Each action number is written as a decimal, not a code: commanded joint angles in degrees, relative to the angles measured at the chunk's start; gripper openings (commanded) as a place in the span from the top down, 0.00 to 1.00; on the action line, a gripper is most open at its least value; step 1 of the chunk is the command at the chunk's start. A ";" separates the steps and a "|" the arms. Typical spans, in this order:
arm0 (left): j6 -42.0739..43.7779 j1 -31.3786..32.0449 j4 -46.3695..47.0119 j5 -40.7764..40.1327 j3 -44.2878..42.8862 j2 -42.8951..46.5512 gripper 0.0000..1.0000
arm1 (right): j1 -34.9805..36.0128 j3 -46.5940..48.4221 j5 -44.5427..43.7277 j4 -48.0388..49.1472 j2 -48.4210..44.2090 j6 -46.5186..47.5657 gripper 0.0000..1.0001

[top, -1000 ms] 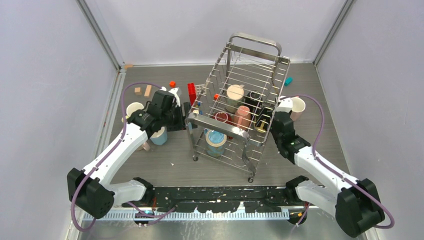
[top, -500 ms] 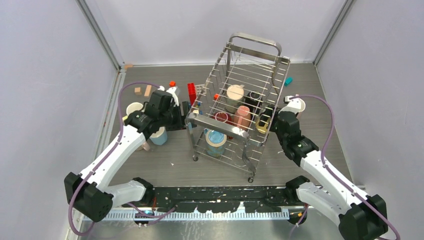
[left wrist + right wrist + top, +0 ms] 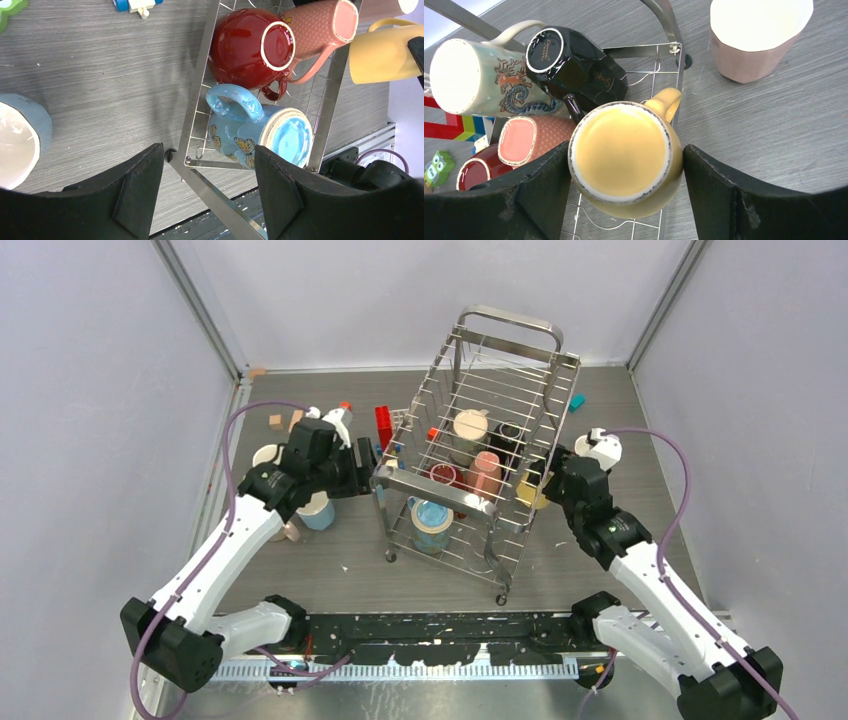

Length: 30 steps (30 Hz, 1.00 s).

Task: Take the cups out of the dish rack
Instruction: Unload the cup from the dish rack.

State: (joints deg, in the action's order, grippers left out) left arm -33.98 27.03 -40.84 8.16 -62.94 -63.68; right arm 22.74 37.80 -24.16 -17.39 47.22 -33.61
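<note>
The dish rack (image 3: 440,490) stands mid-table, its loop handle at the far end. Inside lie a cream dragon cup (image 3: 470,427), a black cup (image 3: 508,435), a pink cup (image 3: 485,472), a dark red cup (image 3: 443,475) and a light blue butterfly cup (image 3: 432,520). My right gripper (image 3: 624,185) is shut on a yellow cup (image 3: 621,150), held base-up over the rack's right rim (image 3: 679,65). My left gripper (image 3: 207,195) hangs open and empty above the rack's near-left corner (image 3: 187,161), beside the butterfly cup (image 3: 255,135).
On the table left of the rack stand a white cup (image 3: 268,455) and a light blue cup (image 3: 318,512); a pale pink cup (image 3: 600,450) stands to the right. Toy blocks lie behind: red (image 3: 383,425), teal (image 3: 577,401), wooden (image 3: 295,420).
My right arm has risen slightly with the yellow cup, keeping it at the rack's right rim. My left arm drifted slightly up and left.
</note>
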 commanded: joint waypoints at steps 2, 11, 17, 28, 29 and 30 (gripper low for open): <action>0.41 -0.40 -0.19 -0.78 -3.79 2.30 0.32 | -0.29 5.76 -5.20 -2.27 -3.05 -4.37 0.69; 0.85 -0.57 -1.96 -1.25 -7.30 3.29 0.32 | -0.24 12.39 -9.80 -12.66 -5.52 -4.44 0.69; 1.48 -0.57 -3.20 -2.29 -10.66 3.49 0.32 | -0.24 18.57 -12.87 -19.46 -6.94 -3.06 0.69; 2.71 -0.72 -5.07 -4.74 -20.20 0.82 0.32 | -0.24 29.70 -17.07 -27.06 -6.44 0.06 0.68; 2.99 -0.74 -5.38 -5.08 -21.46 0.43 0.32 | -0.26 30.75 -17.59 -27.57 -6.18 0.44 0.68; 3.25 -0.75 -5.70 -5.47 -22.77 -0.07 0.32 | -0.24 31.92 -17.95 -27.97 -5.80 0.92 0.68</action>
State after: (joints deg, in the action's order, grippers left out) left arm -32.49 26.61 -45.80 4.73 -80.49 -62.48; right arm 22.63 63.77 -37.65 -47.00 41.25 -34.68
